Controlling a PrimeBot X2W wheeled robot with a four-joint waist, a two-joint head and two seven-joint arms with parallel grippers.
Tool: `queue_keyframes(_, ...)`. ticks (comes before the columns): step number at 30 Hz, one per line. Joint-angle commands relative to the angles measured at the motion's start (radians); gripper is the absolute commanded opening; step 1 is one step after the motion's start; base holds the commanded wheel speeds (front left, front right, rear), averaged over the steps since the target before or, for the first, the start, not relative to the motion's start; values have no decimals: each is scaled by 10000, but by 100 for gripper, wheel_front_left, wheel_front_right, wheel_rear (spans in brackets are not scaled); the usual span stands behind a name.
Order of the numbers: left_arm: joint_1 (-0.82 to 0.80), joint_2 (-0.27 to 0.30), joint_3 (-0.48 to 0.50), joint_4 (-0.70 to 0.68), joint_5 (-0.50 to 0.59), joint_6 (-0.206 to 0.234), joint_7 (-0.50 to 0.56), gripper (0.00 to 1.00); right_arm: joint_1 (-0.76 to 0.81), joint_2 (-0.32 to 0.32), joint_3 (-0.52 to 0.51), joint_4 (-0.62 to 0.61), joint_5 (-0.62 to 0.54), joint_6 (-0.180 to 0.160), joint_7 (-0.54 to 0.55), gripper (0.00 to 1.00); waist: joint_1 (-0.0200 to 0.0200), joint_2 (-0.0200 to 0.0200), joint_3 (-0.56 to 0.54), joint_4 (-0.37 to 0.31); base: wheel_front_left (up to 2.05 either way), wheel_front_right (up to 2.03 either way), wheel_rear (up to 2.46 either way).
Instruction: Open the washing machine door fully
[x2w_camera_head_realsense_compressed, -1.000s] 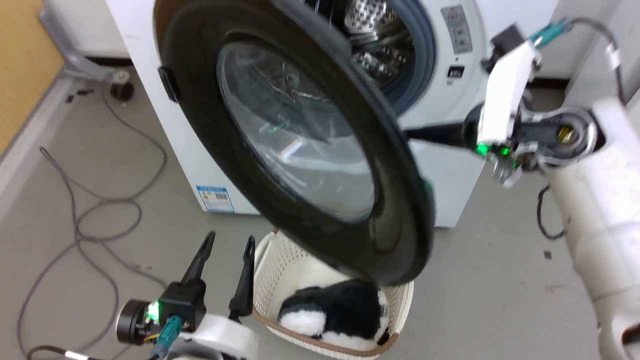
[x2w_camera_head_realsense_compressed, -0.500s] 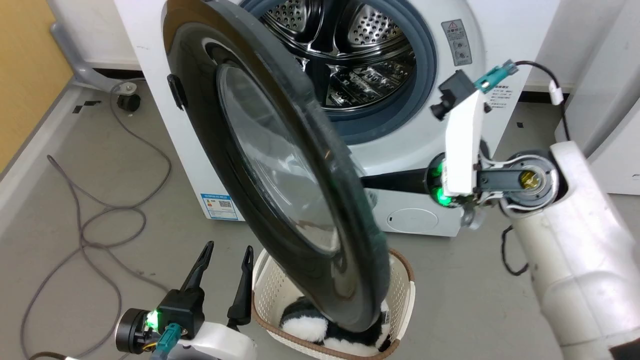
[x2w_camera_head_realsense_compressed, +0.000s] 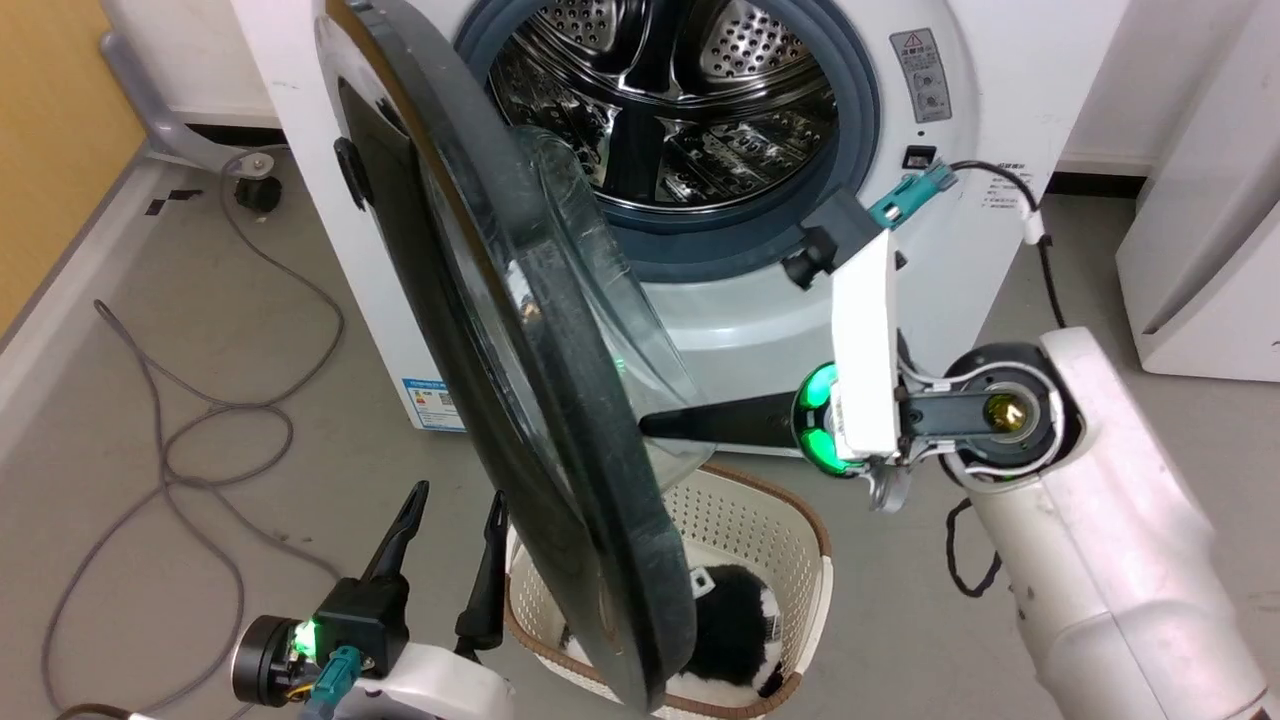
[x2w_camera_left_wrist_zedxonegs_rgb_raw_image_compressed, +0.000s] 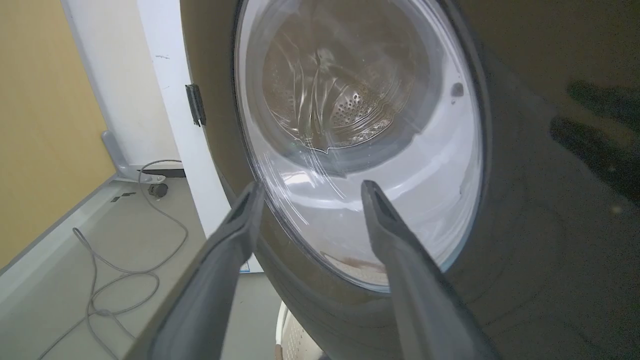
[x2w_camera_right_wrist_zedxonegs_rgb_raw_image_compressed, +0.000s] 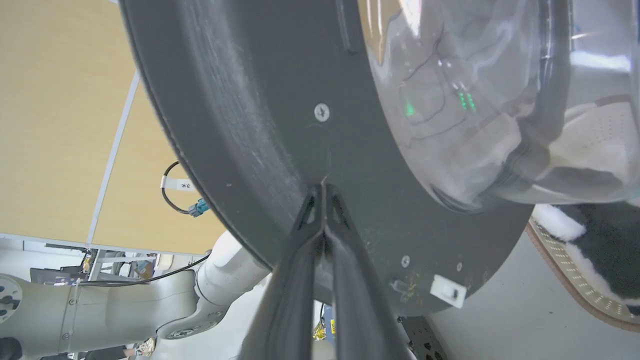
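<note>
Head view: one washing machine door (x2w_camera_head_realsense_compressed: 540, 400), two hands, left hand (x2w_camera_head_realsense_compressed: 458, 492) parted, right hand (x2w_camera_head_realsense_compressed: 650, 425) closed.

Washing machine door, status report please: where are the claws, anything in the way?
Right claw shut, tips against inner face of door. Left claw open, holding nothing. Door part open. Basket on floor under its edge.

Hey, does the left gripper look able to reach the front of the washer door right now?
Probably yes. The left gripper is open and points at the outer face of the door, with nothing between them. The right gripper, shut, has its tips at the inner side, out of the way.
</note>
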Motion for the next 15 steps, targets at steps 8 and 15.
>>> queue_keyframes(8,134,-55,87,11,44,-57,-42,100,532,98,2,-330,258,10,-1649,100,1,0,9,-99,0,0,0)
queue_keyframes(15,199,-80,167,32,28,-36,-42,100,1281,99,-996,-405,-312,10,-5200,100,1,0,-90,-281,0,0,0)
